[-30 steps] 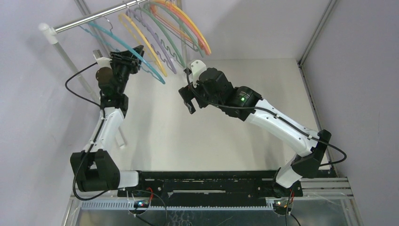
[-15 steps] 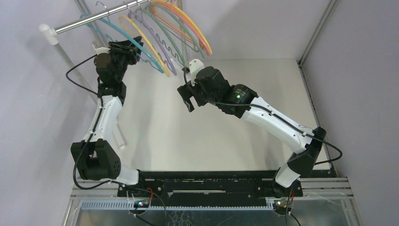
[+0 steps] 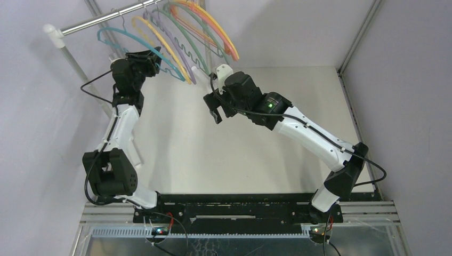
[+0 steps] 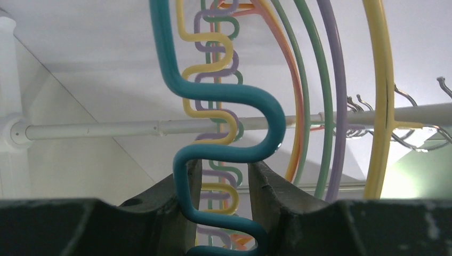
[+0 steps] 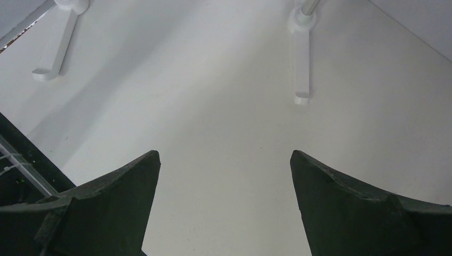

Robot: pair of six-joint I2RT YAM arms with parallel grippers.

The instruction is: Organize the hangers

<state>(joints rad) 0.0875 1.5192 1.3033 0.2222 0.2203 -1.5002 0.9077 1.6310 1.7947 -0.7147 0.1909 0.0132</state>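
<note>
The left jaws pinch the wavy bar of the teal hanger (image 4: 229, 94) between them; the right jaws gape empty.

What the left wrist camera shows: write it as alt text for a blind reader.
The left gripper, seen close up, clasps the wavy lower bar of a teal hanger between its two dark fingers. Behind it, other hangers in yellow, purple, green and orange hang by wire hooks from a silver rail.

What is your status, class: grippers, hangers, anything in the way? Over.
Left gripper shut on teal wavy plastic hanger, up by silver metal rail. Right gripper open, empty, above white table. Yellow plastic hanger close beside teal one.
</note>
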